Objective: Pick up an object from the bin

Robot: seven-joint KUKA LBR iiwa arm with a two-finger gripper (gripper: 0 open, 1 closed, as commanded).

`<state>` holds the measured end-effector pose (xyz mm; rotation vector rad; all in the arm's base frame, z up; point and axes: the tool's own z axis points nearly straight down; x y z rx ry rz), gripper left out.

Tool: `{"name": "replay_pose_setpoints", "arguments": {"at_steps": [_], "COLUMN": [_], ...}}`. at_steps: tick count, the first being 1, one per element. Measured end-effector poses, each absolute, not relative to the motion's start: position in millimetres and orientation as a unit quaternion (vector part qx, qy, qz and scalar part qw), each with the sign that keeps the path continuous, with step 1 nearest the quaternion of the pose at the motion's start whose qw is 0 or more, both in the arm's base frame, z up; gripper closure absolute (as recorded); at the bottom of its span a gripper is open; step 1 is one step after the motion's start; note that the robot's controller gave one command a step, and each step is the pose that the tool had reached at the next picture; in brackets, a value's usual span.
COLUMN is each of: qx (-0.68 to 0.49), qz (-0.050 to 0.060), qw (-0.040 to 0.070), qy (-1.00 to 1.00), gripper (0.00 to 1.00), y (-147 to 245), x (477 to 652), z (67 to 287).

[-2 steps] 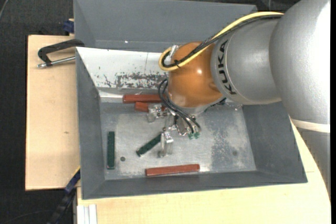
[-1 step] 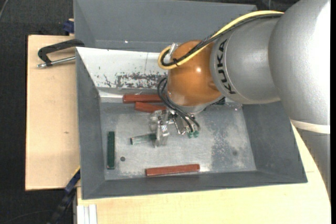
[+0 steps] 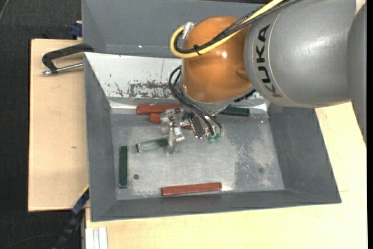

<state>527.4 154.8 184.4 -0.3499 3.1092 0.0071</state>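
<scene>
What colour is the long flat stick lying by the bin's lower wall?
The stick is reddish-brown, and it shows best in the camera view.

Green bar (image 3: pixel 150 146) — flat, slightly tilted, central

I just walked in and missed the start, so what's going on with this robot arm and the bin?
A KUKA arm with an orange wrist cover has its claw low in the grey metal bin, near the middle, at the right end of a short dark green flat stick. Nothing looks lifted yet. Red flat sticks lie just behind it, a long red flat bar by the front wall, a dark green bar by the left wall.
</scene>
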Motion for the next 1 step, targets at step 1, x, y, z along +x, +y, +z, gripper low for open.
{"name": "replay_pose_setpoints", "arguments": {"at_steps": [1], "qx": [-0.269], "qz": [0.001], "qw": [0.005], "qy": [0.963], "gripper": [1.00], "y": [160.6], "x": [522.5], "z": [229.4]}}
